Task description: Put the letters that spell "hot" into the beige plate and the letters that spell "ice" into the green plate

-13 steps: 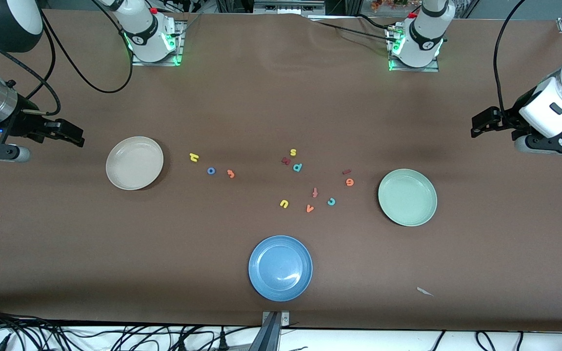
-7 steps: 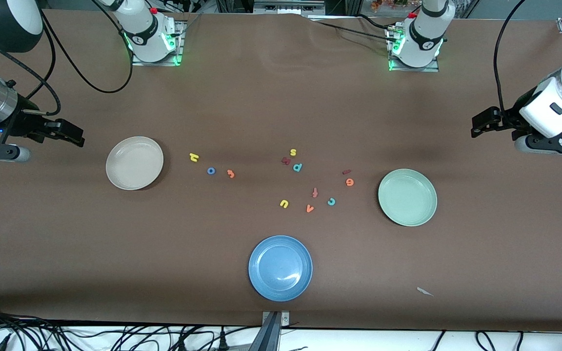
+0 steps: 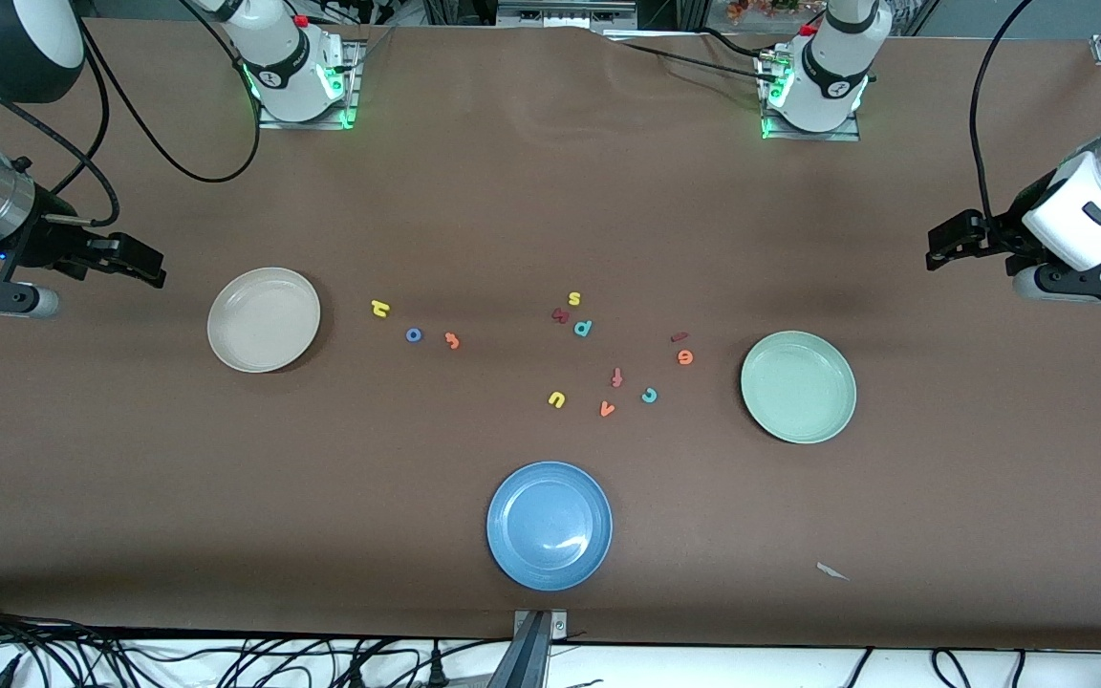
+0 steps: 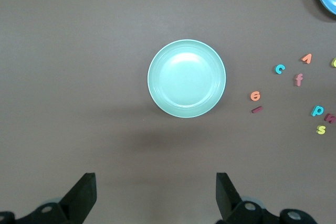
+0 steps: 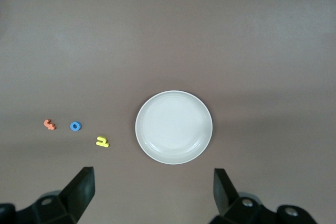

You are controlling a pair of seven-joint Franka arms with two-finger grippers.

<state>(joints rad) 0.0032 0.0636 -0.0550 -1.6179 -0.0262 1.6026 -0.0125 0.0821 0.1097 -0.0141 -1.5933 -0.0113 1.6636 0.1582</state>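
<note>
Beside the teal p, a maroon letter is unreadable.

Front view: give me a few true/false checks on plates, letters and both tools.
1. The beige plate holds no letters. True.
2. The yellow h, blue o and orange t lie between the beige plate and the other letters. True.
3. The teal c is in the green plate. False: it lies on the table beside that plate.
4. The left tool holds the orange e. False: it is open and holds nothing; the e is on the table.
5. The right tool is shut on a letter. False: it is open, holding nothing.
6. The blue plate is nearest the front camera. True.
</note>
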